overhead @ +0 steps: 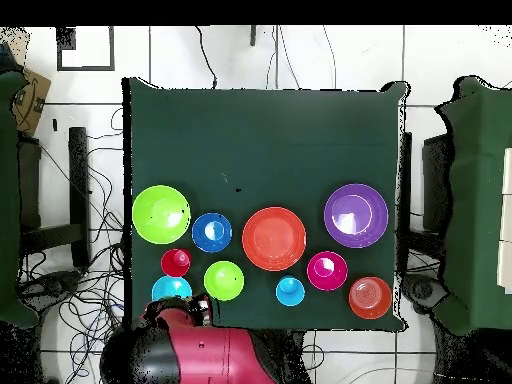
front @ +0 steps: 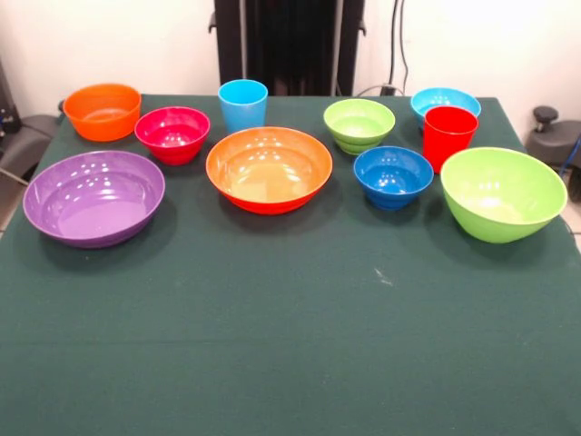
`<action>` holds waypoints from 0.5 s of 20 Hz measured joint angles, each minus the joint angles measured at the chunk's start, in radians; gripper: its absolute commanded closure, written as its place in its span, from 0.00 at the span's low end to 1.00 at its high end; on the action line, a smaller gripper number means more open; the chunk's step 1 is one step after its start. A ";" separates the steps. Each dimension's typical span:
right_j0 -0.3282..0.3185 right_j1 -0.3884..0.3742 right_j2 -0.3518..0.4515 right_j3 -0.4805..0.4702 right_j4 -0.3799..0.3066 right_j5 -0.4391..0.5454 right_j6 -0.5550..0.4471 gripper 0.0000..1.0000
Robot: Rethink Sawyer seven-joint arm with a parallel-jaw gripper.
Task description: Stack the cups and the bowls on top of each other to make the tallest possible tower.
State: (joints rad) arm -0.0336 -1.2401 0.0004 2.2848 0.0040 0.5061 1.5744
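Across the bench (front: 290,345), I see bowls (front: 269,169) and cups (front: 242,104) standing apart, mouths up, nothing stacked yet, presumably laid out for picking; my hand isn't visible, so its state I cannot tell.

Looking straight down, a dark green surface (overhead: 260,130) carries ten pieces, each standing apart, none stacked. In one loose row sit the large lime green bowl (overhead: 161,214), the dark blue bowl (overhead: 212,232), the large orange bowl (overhead: 274,238) and the large purple bowl (overhead: 356,215). Nearer the robot's red arm (overhead: 205,350) are the red cup (overhead: 176,263), light blue bowl (overhead: 170,290), small lime green bowl (overhead: 224,280), light blue cup (overhead: 290,291), magenta-red bowl (overhead: 327,270) and small orange bowl (overhead: 370,297).
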 measured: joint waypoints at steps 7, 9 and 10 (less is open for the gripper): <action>-0.044 0.078 0.000 0.034 -0.042 -0.124 0.000 0.00; -0.054 0.101 0.000 0.036 -0.057 -0.155 0.000 0.00; -0.060 0.116 0.000 0.036 -0.066 -0.174 0.000 0.00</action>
State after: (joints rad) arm -0.0933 -1.1246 0.0007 2.3208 -0.0616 0.3322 1.5744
